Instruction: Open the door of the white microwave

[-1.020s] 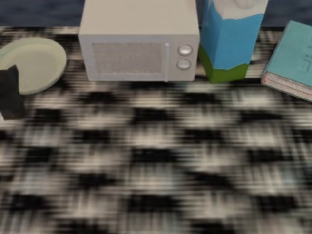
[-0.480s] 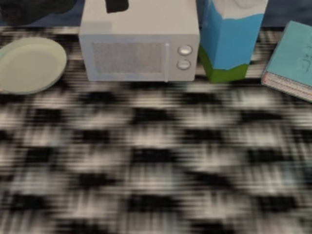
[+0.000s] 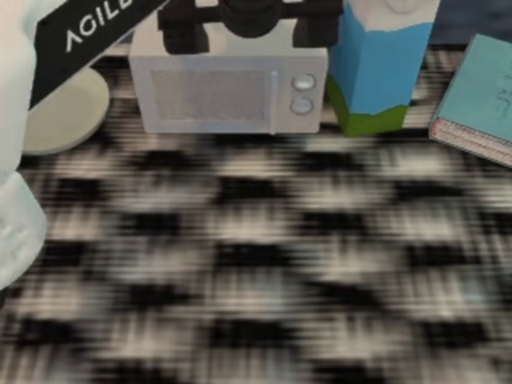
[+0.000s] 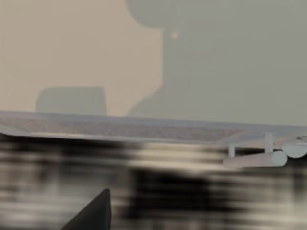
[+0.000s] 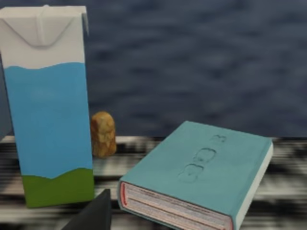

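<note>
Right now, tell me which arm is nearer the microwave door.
Left. The left gripper hangs over the white microwave, just behind the door. The right arm is out of the top view, off by the book.

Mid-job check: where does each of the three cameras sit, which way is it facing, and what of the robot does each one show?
Top view: above the table, looking down at the white microwave, its door shut, carton and book; my left arm reaches over the microwave, left hand above its roof.
Left wrist view: above the microwave's top, looking down past the door handle; one dark finger tip shows.
Right wrist view: low, facing the carton and book; one finger tip shows.
Shared: top and right wrist views both show carton and book.
</note>
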